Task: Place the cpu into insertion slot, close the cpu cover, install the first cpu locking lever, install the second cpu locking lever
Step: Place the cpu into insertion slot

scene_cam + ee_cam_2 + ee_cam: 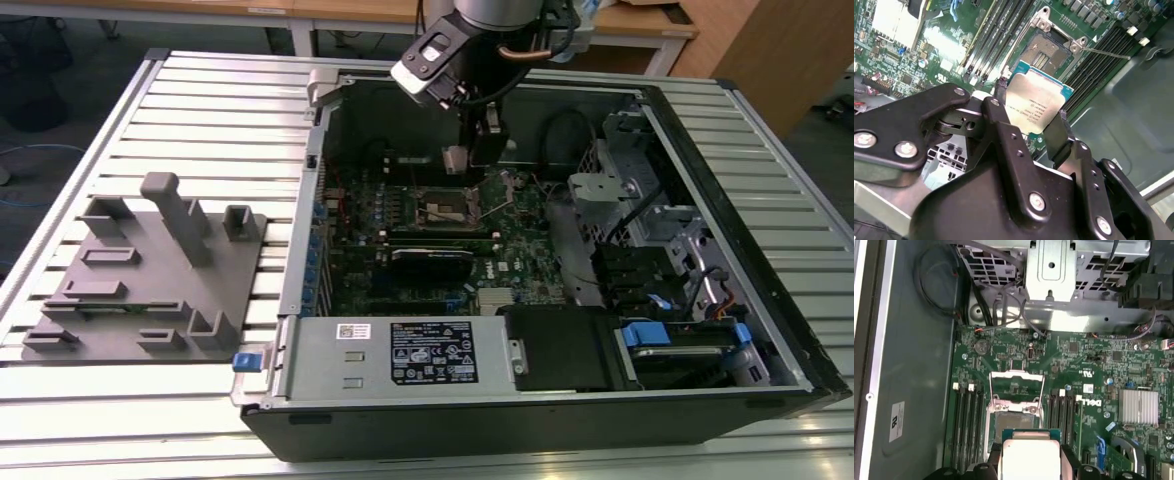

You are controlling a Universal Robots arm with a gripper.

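Observation:
My gripper [461,158] hangs inside the open computer case, shut on the cpu [1036,107], a flat square chip with a dull grey metal top. In the first wrist view the cpu [1031,456] sits between the black fingers [1070,462]. It is held a little above the insertion slot [1013,419] and partly overlaps it. The slot [1046,52] is a dark square with a silvery rim on the green board, and nothing lies in it. The cpu cover [1016,374] stands swung open on the slot's far side. A thin wire lever [1104,52] sticks out beside the slot.
Long black memory slots [966,425] flank the socket on both sides. A metal drive cage [627,200] and cables fill the case's right side in the exterior view. The power supply [400,350] sits at the front. A grey fixture plate [147,270] lies on the table outside the case.

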